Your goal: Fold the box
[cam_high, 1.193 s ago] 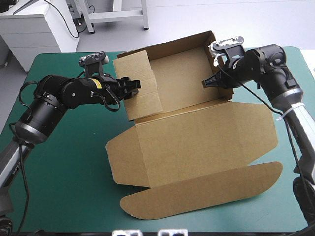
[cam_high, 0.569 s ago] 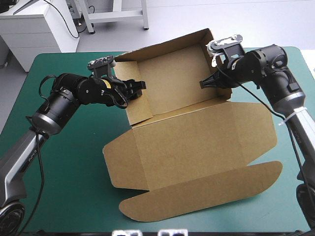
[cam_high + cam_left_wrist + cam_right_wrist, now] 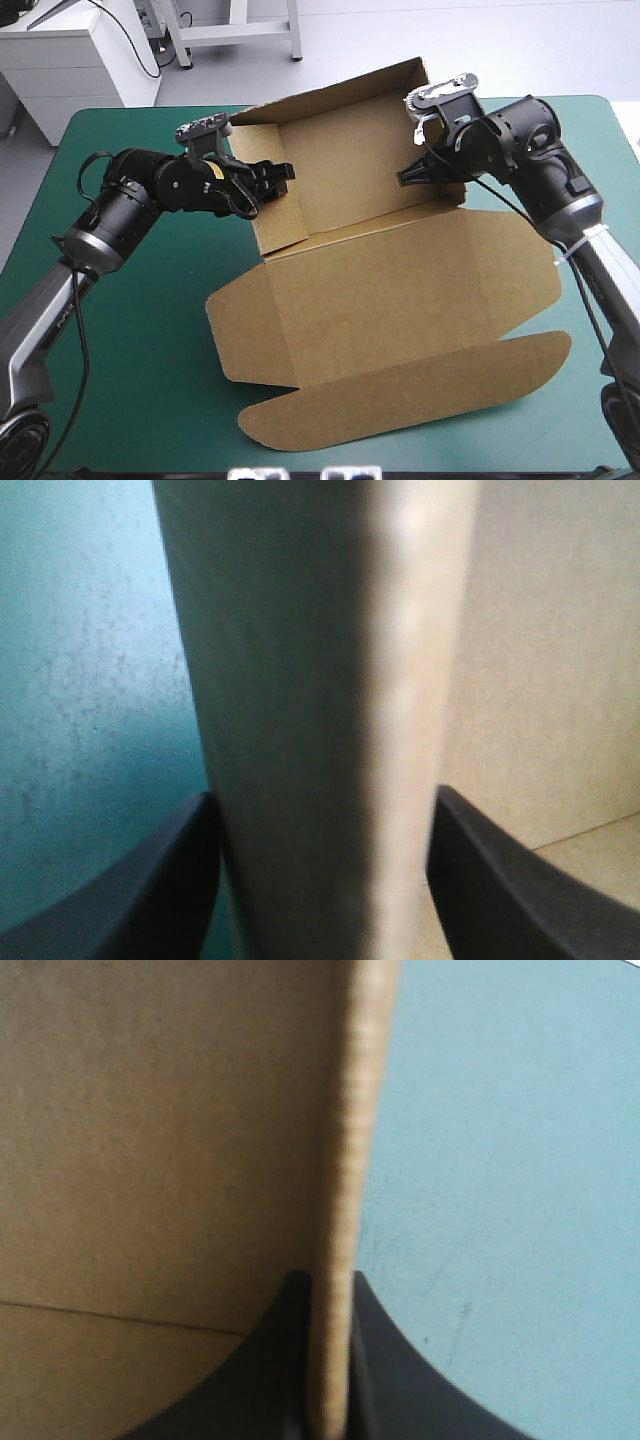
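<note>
Teal-green cover spreads over the desk (image 3: 130, 330), and the box (image 3: 400, 300) takes up its middle and far part. The box's far half stands as an open tray, with the back wall raised and a wall upright at each end. Its broad lid panel lies flat toward the near edge and ends in a long rounded flap. A short side flap lies flat on the left.

My left pincer (image 3: 278, 178) is at the tray's left wall, near the wall's top edge. Its 2 fingers (image 3: 150, 890) are spread, 1 on each side of the wall, with the cover on the outer side and the tray's inside on the other. From my left wrist each finger sits right against the board; whether they press it I cannot tell.

My right pincer (image 3: 408, 175) is at the tray's right wall. Its 2 fingers (image 3: 390, 1380) are pressed nearly together, pinching the wall's edge. 1 finger is inside the tray and 1 is outside, over the cover.
</note>
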